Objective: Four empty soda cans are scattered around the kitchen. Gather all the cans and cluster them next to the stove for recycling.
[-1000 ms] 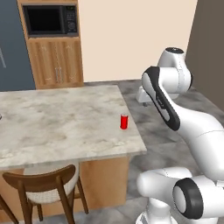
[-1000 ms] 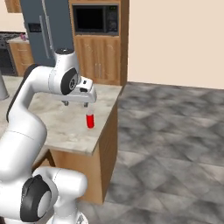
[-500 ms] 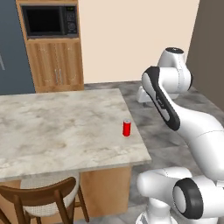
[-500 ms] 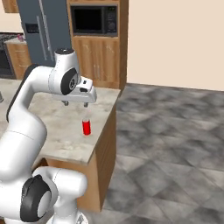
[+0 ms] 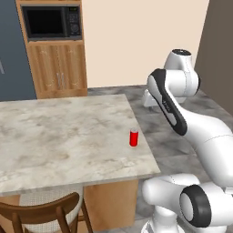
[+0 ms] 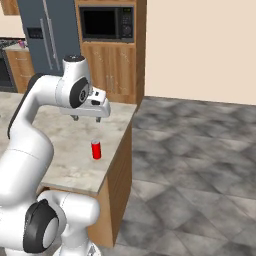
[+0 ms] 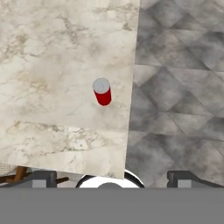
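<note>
While the red soda can (image 5: 133, 137) stands upright near the marble counter's (image 5: 54, 141) right edge, the gripper (image 6: 85, 118) hangs above it. Its jaws are spread wide, holding nothing.

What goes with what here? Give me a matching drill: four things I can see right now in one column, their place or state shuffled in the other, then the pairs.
Things:
1. red soda can
2. pincer
3. black microwave
4. wooden chair

Places or states:
A. built into the wood cabinet column
B. open, hanging above the counter
C. tucked at the counter's near edge
D. upright on the marble counter, near its corner

Pairs: 1-D, 2-B, 3-A, 4-C
</note>
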